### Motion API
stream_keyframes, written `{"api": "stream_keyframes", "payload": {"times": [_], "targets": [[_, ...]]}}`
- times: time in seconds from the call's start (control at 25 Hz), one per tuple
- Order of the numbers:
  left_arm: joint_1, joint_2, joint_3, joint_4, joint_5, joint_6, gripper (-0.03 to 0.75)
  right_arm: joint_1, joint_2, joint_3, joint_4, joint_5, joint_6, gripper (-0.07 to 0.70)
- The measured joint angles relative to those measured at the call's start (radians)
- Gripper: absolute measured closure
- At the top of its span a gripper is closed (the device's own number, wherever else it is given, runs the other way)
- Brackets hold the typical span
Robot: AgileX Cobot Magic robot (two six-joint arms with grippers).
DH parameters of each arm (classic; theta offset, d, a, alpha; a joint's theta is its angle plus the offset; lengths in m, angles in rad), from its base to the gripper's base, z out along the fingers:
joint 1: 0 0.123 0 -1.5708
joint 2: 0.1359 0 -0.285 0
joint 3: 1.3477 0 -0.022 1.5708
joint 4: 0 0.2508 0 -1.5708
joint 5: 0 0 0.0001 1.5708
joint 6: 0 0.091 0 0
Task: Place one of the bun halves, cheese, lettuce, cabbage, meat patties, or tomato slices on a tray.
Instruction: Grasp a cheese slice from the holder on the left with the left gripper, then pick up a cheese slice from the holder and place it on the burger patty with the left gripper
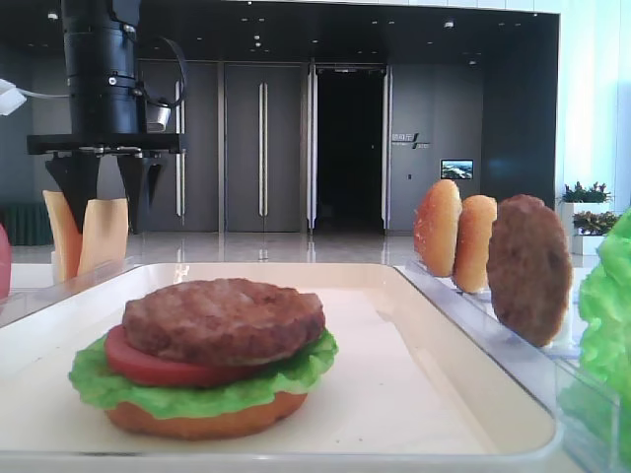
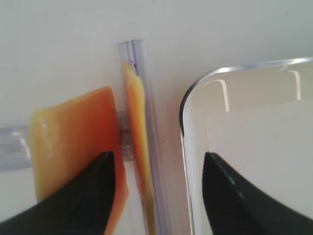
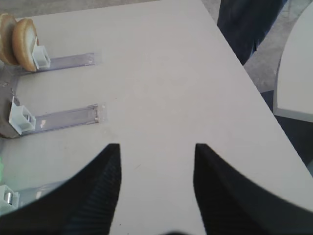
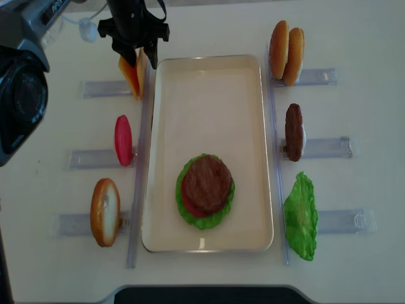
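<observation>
The left hand [image 4: 138, 56] hangs at the overhead view's 11 o'clock, its dark ribbed fingers [image 2: 88, 196] spread wide over the cheese [image 4: 130, 75]. Two thin, smooth orange-yellow slices stand on edge there in a clear plastic rack [image 2: 139, 122]; one finger sits against the outer slice, the other over the tray [image 4: 209, 82] corner, with the inner slice between them and nothing clamped.

No writing can be read on any of these things.

The tray, cream-white with rounded corners and a low rim, lies just right of the cheese. At its 6 o'clock end sits a stack [image 4: 205, 192]: bun half, frilly green lettuce, red tomato slice, rough brown meat patty. Its upper half is bare.

Left of the tray, a tomato slice [image 4: 123, 140] and a bun half [image 4: 105, 211] stand in racks. Right of it stand two glossy bun halves [image 4: 286, 52], a patty [image 4: 293, 132] and a lettuce leaf [image 4: 300, 216].

The right hand [image 3: 156, 171] hovers with fingers apart over bare pale tabletop [image 3: 161, 73], near its edge.
</observation>
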Motion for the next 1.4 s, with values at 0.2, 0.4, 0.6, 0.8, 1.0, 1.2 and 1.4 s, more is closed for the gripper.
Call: {"api": "stream_keyframes", "payload": {"times": [0.2, 0.4, 0.6, 0.8, 1.0, 1.2, 1.4], "targets": [[0.000, 0.000, 0.000, 0.003, 0.005, 0.000, 0.335, 0.000, 0.000, 0.000, 0.000, 0.000, 0.000, 0.272], [0.000, 0.000, 0.000, 0.006, 0.009, 0.000, 0.485, 0.000, 0.000, 0.000, 0.000, 0.001, 0.000, 0.272], [0.000, 0.000, 0.000, 0.009, 0.015, 0.000, 0.669, 0.000, 0.000, 0.000, 0.000, 0.003, 0.000, 0.272], [0.000, 0.000, -0.004, 0.013, 0.019, 0.001, 0.687, 0.000, 0.000, 0.000, 0.000, 0.003, 0.000, 0.272], [0.000, 0.000, -0.055, 0.000, 0.025, 0.003, 0.688, 0.000, 0.000, 0.000, 0.000, 0.003, 0.000, 0.272], [0.000, -0.030, -0.107, -0.027, 0.026, 0.004, 0.688, 0.000, 0.000, 0.000, 0.000, 0.003, 0.000, 0.272], [0.000, -0.101, -0.109, -0.028, 0.032, 0.004, 0.688, 0.000, 0.000, 0.000, 0.000, 0.003, 0.000, 0.272]]}}
